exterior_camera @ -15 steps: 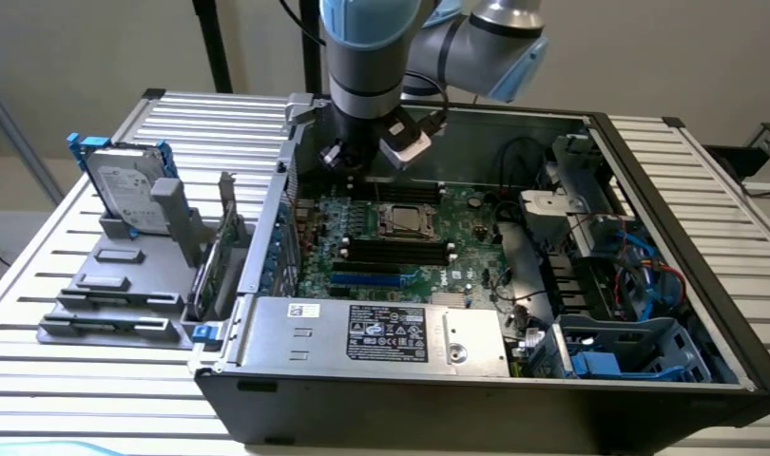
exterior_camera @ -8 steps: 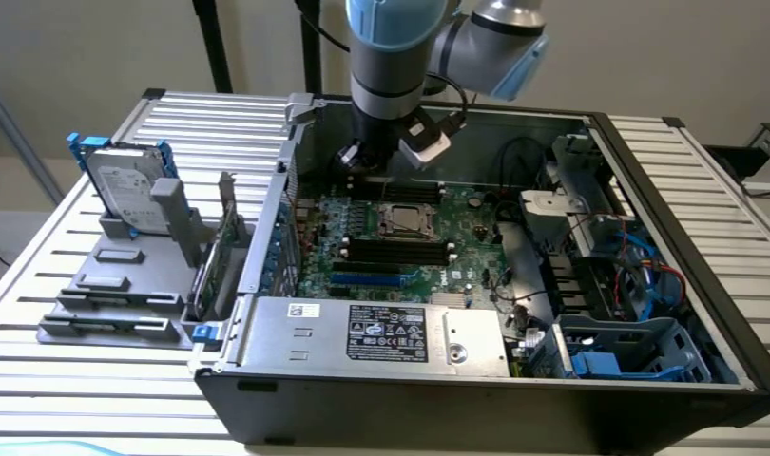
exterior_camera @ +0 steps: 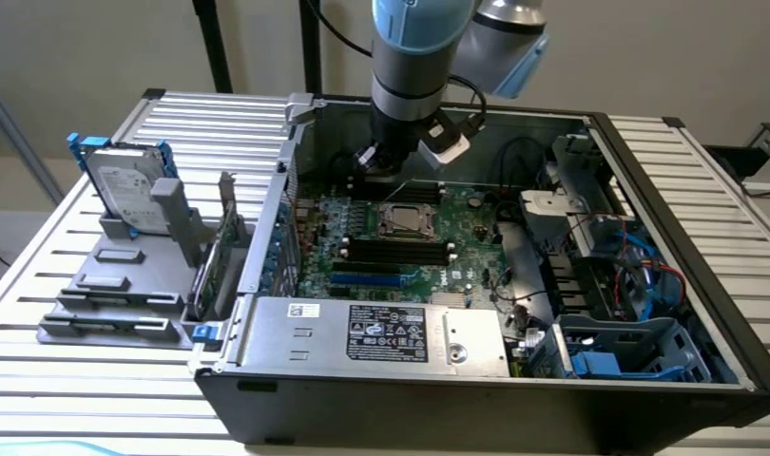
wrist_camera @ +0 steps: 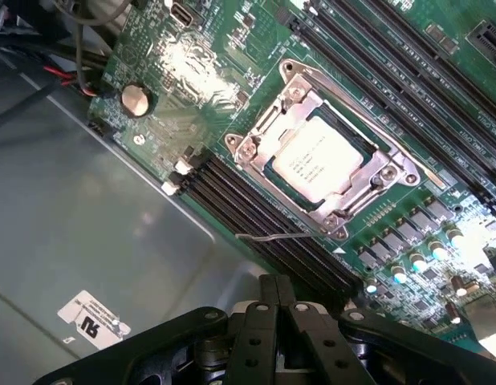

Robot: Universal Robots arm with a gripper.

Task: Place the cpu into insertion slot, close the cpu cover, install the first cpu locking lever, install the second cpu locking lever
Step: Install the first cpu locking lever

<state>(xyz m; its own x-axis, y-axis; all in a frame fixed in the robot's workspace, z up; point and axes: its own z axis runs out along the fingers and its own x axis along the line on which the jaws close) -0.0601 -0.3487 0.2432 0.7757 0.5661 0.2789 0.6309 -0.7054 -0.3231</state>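
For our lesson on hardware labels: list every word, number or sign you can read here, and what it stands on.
"RU" sign: white sticker on the grey case wall.
Print on the chip: too small to read.
Black label on the power supply: blurred, unreadable.
Hard drive label: blurred, unreadable.

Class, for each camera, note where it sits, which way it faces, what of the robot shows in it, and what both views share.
Exterior view: off the arm, above the open black computer case, looking down into it; the grey-and-blue robot arm shows.
Wrist view: on the wrist, facing the green motherboard; the black gripper, shut, shows.
Shared: the silvery square cpu under its thin silvery metal cpu cover.
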